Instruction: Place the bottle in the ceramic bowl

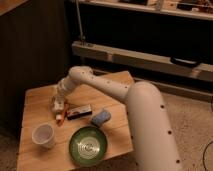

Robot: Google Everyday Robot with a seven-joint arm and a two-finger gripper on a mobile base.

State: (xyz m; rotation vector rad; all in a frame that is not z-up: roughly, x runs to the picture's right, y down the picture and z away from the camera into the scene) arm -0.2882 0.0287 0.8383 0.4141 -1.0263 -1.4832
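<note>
Since the bottle is at the left of the desk, just beside the carrot and well apart from the green bowl, nothing is placed yet. The pincer hangs right at it (gripping or not, I cannot tell); lifting, carrying and releasing remain.

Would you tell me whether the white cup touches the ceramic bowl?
Apart: the camera view shows bare table between the white cup and the ceramic bowl. The pincer is farther back, near the carrot.

Gripper just behind carrot; cup left of ceramic bowl (near table front).
</note>
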